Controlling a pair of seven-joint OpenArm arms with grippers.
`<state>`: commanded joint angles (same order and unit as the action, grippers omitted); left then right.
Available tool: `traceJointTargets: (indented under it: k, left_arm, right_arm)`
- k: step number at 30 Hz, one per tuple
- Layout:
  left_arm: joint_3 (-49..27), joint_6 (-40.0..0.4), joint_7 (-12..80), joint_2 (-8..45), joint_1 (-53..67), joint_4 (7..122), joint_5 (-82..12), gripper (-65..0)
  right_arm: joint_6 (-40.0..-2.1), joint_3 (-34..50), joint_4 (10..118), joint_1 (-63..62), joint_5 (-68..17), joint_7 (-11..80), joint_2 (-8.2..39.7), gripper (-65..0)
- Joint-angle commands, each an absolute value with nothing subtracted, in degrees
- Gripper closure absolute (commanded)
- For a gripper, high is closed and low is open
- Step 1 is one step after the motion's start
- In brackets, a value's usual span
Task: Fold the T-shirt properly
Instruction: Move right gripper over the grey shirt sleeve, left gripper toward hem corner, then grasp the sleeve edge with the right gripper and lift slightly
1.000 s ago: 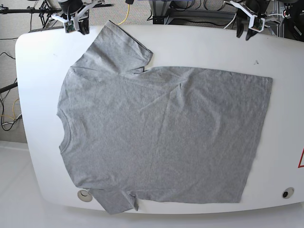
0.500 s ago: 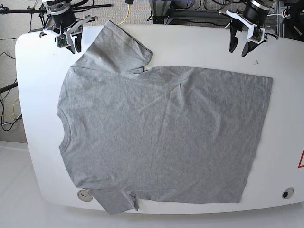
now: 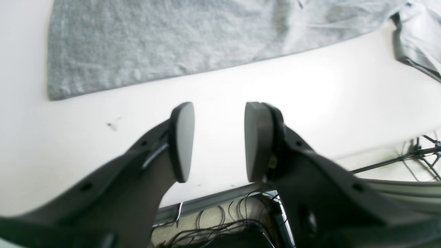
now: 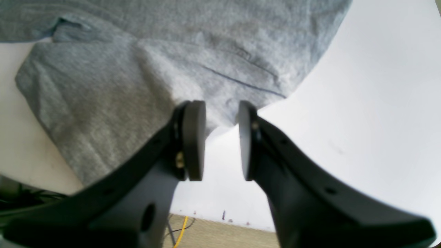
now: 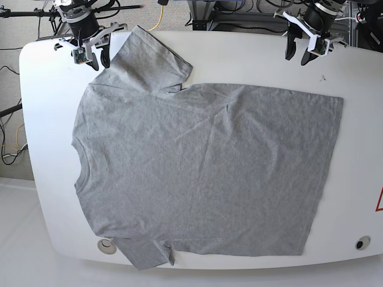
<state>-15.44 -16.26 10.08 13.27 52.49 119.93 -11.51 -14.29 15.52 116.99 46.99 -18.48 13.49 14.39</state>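
T-shirt flat on table, plain side up, long axis left-right in base view: collar at left, hem at right. Left gripper parted, empty, above bare table. Right gripper parted, empty, at far sleeve edge.

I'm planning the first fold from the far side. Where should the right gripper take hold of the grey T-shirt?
Grip the far sleeve of the heather-grey cotton T-shirt at its outer edge near the shoulder, coming down from the table's far edge. The open right gripper already hangs just off that edge, and the cloth lies flat there.
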Motion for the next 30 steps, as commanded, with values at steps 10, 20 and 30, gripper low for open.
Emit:
traceJointTargets:
  k: [10, 20, 30]
  left_arm:
    - [-17.2, -14.4, 8.7, 13.3, 48.7, 119.5, -11.2, -23.3]
    - [-17.6, -14.8, 8.2, 14.1, 46.8, 119.4, -14.1, -25.9]
    - [-17.0, -15.0, 8.9, 15.0, 46.3, 119.8, -16.6, -27.1]
  right_arm:
    - [-13.3, 14.5, 116.1, 46.8, -22.6, 12.6, 8.8, -25.7]
    - [-13.1, 15.2, 113.8, 46.6, -22.3, 13.2, 7.4, -26.5]
    - [-16.1, 19.1, 109.2, 45.1, -26.6, 14.4, 6.9, -26.6]
